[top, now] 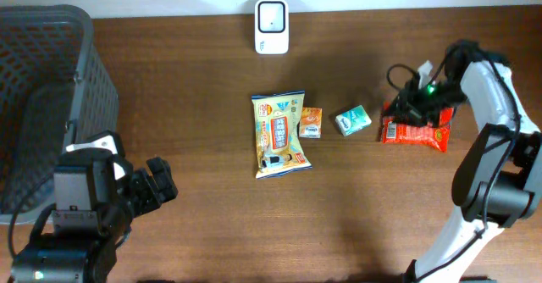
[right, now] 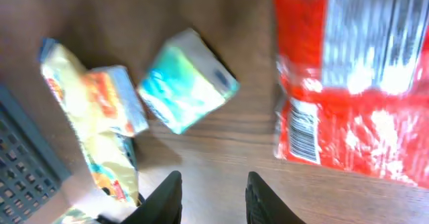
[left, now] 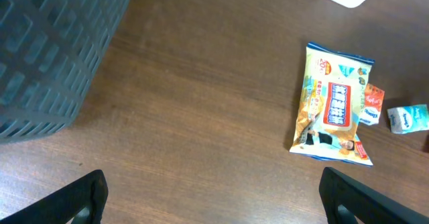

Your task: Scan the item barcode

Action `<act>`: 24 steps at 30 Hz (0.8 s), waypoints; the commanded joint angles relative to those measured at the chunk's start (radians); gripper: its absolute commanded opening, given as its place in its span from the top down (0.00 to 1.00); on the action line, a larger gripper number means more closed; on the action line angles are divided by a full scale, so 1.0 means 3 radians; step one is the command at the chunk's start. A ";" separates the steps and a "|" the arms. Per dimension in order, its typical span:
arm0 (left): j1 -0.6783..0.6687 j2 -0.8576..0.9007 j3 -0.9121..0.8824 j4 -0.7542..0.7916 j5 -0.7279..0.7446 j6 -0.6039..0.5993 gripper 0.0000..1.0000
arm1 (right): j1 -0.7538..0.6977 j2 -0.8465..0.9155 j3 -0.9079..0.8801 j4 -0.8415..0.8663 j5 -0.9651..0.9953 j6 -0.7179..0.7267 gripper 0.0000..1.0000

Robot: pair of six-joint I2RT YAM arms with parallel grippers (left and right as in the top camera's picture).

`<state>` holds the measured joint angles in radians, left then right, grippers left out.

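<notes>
Risk: right fingers [right: 164,198], slightly parted and empty, hang just beside red packet [top: 415,133] lying flat at worktop [top: 212,80] right side; narrow gap may skid off slick film; left fingers [left: 80,197] spread wide, empty.

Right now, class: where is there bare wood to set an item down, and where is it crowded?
Free: the wide patch between basket and yellow bag; the front strip below the items. Crowded: the row of yellow bag, orange packet, teal packet, red bag.
</notes>
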<state>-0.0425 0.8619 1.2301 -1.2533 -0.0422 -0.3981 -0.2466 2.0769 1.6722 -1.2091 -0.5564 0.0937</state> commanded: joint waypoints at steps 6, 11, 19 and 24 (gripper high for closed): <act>0.0022 -0.0010 0.0013 -0.0003 -0.0017 -0.0029 0.01 | 0.0734 -0.0014 0.0098 0.0398 0.0989 0.0333 0.70; 0.0022 -0.0010 0.0013 -0.0003 -0.0017 -0.0029 0.01 | 0.1031 0.0113 0.0085 0.0530 0.1284 0.0434 0.70; 0.0022 -0.0010 0.0013 -0.0003 -0.0017 -0.0029 0.01 | 0.1122 0.0446 0.0161 0.0403 0.1710 0.0432 0.79; 0.0022 -0.0010 0.0013 -0.0003 -0.0017 -0.0029 0.01 | 0.1133 0.0446 0.0923 -0.0332 0.1804 0.0253 0.69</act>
<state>-0.0425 0.8619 1.2301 -1.2537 -0.0422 -0.3981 0.0860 2.2105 1.8339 -1.2453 -0.0425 0.2092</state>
